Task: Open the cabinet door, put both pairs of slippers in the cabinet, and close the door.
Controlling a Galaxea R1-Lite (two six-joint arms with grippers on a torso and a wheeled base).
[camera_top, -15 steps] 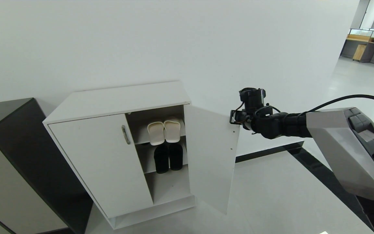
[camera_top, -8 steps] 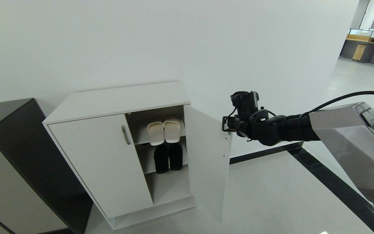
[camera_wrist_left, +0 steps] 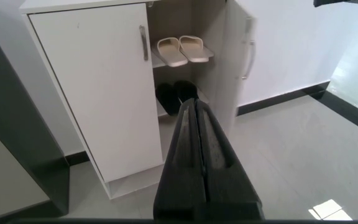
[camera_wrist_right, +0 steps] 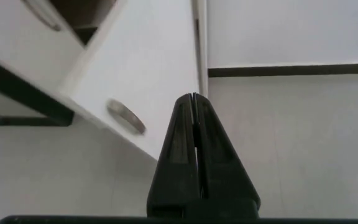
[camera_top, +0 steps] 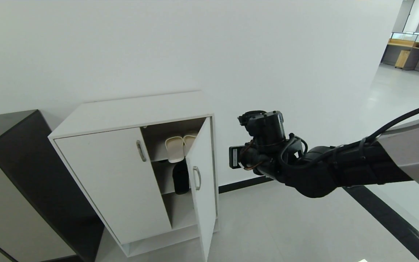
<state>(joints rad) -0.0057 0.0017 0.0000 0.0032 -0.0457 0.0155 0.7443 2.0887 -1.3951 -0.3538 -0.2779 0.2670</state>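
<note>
Both pairs are already inside the cabinet (camera_top: 133, 112), centre-left of the head view. The white slippers (camera_top: 176, 148) lie on the upper shelf (camera_top: 157, 159), and the black slippers (camera_top: 181, 178) are one level down. The right door (camera_top: 205, 196) stands about half shut, with its handle (camera_top: 196, 178) facing you. Only the closing seems left, and that is where you can lose it.

Your right gripper (camera_top: 234, 157) sits mid-frame, just right of the door, with its fingers pressed together and holding nothing. The right wrist view has it aimed at the door's outer face. I cannot tell whether it touches the panel.

It looks nearer the hinge side than the handle, so a push there likely has poor leverage. The closed fingers may skid along the smooth face or slip past the edge, leaving the door ajar. If you push too hard, the door may bang and rebound. The white slippers seem to overhang their shelf, and if they do, the door may stop on them.

Your left gripper (camera_wrist_left: 194, 106) is pinched together too, empty, and hangs in front of the cabinet.
</note>
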